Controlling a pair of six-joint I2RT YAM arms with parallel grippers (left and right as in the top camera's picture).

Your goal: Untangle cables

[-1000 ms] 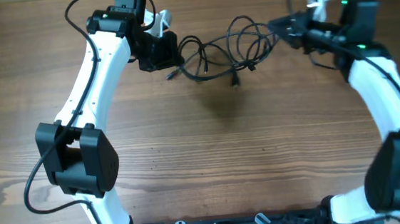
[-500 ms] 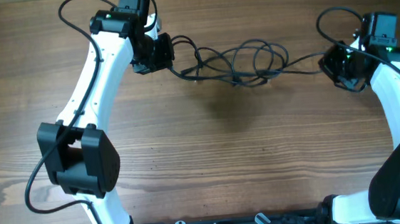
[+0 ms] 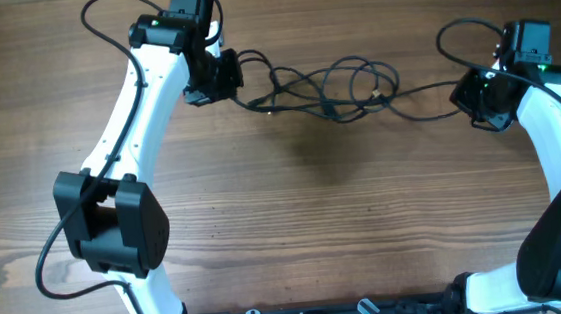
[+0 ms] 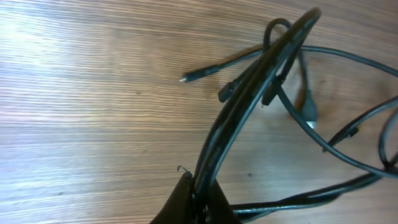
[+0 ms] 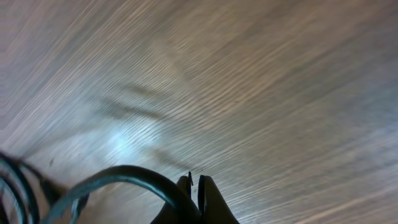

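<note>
The cables (image 3: 330,85) stretch across the far side of the wooden table (image 3: 315,214), with a loose tangle of loops in the middle between the 2 arms. The left gripper (image 3: 226,77) is clamped tight on a bunch of strands at one end. The right gripper (image 3: 474,92) is pinched closed on 1 strand at the other. A plug (image 4: 202,73) sticks out sideways near the left gripper.
</note>
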